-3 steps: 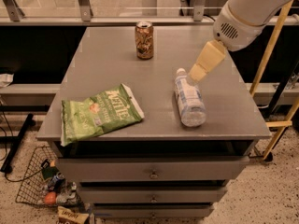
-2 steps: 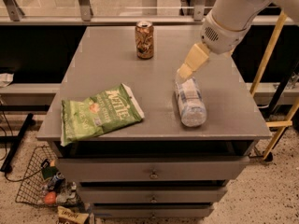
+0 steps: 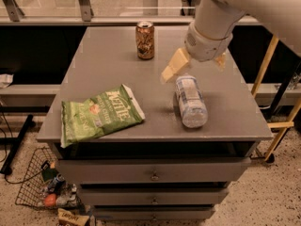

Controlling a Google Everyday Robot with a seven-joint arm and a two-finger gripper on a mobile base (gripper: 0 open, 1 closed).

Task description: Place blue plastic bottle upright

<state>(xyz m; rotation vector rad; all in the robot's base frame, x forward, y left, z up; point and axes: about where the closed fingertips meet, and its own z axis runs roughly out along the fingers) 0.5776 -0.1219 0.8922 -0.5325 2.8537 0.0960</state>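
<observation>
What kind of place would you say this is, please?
Probably an office or lab space: a gray drawer cabinet, speckled floor, a wire basket of snacks. The gripper hangs open over the blue plastic bottle lying on the cabinet.

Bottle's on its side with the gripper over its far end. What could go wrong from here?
1. The blue plastic bottle is round and lies flat; a nudge from the open gripper could roll it toward the right edge of the table.
2. Gripped near one end, it may pivot or slip when lifted.
</observation>
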